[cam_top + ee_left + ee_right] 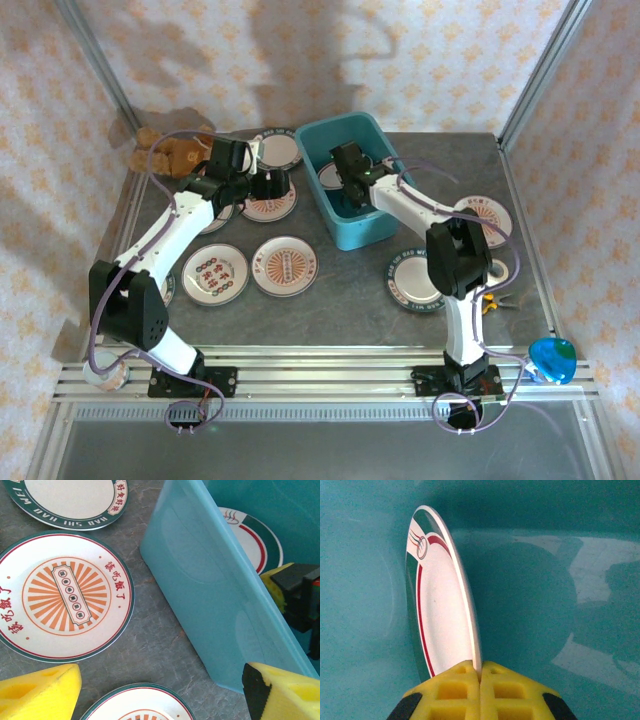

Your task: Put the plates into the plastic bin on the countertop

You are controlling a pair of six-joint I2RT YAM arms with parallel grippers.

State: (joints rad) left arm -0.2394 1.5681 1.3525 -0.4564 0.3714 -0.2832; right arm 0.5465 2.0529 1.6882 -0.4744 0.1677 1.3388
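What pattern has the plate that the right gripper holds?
The plate is white with green and red bands along its rim, clearest in the right wrist view.

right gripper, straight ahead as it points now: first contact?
The inside of the plastic bin. The right gripper is shut on a plate that leads, so its far rim likely touches first; floor or wall, depth unclear.

The dark grey, stone-look worktop carries a teal bin standing near its far middle. Several plates lie flat to the left of the bin, two others to its right. A brown soft object sits at the far left corner, an orange-handled tool by the right edge
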